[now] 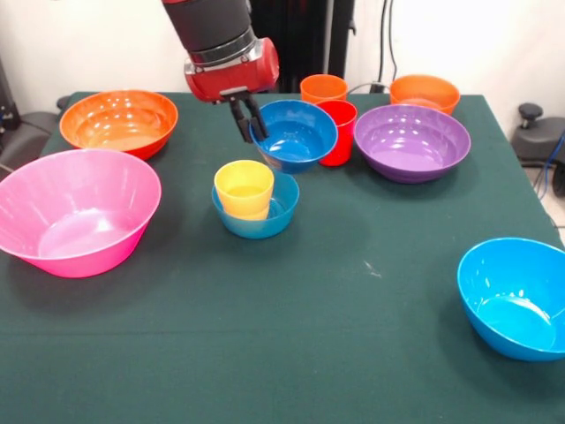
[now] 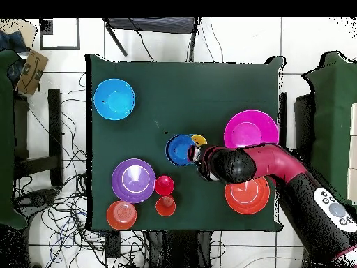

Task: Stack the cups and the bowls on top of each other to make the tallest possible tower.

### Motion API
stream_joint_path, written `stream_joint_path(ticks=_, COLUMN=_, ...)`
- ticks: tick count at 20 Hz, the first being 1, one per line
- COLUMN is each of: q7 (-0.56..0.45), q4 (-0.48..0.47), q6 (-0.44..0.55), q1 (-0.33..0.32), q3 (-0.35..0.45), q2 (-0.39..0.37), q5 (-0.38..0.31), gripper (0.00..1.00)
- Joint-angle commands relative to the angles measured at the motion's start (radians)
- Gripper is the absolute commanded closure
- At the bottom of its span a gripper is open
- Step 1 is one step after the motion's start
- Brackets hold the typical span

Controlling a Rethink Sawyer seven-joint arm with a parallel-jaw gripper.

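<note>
My gripper (image 1: 248,122) is shut on the near-left rim of a small blue bowl (image 1: 297,132), which tilts toward the camera just behind the tower. The tower is a yellow cup (image 1: 244,188) standing in another small blue bowl (image 1: 257,215). The red cup (image 1: 340,132) and orange cup (image 1: 324,88) stand behind the held bowl. In the overhead view the gripper (image 2: 196,155) sits at the held bowl's (image 2: 179,149) edge, and the yellow cup (image 2: 199,139) peeks out beside it.
The large pink bowl (image 1: 78,210) and large orange bowl (image 1: 119,121) are at the left. The purple bowl (image 1: 411,141) and small orange bowl (image 1: 425,93) are at the back right. The bright blue bowl (image 1: 516,296) is at the front right.
</note>
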Motion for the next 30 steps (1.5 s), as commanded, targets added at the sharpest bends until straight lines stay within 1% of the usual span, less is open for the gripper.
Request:
stream_joint_path(ticks=1, q7=-0.345, q4=-0.034, q6=0.118, q1=0.001, q3=0.039, q2=0.008, q5=-0.038, gripper=1.00)
stream_joint_path(ticks=8, q7=-0.362, q4=-0.049, q6=0.100, q1=-0.018, q3=0.032, q2=0.010, q5=-0.079, gripper=1.00)
stream_joint_path(ticks=12, q7=-0.364, q4=-0.062, q6=0.099, q1=-0.021, q3=0.028, q2=0.004, q5=-0.091, gripper=1.00)
stream_joint_path(ticks=16, q7=-0.390, q4=-0.083, q6=0.103, q1=-0.033, q3=0.027, q2=0.009, q5=-0.102, gripper=1.00)
stream_joint_path(ticks=20, q7=-0.400, q4=-0.107, q6=0.100, q1=-0.027, q3=0.022, q2=0.012, q5=-0.112, gripper=1.00)
stream_joint_path(ticks=30, q7=-0.407, q4=-0.116, q6=0.078, q1=-0.028, q3=0.012, q2=0.017, q5=-0.140, gripper=1.00)
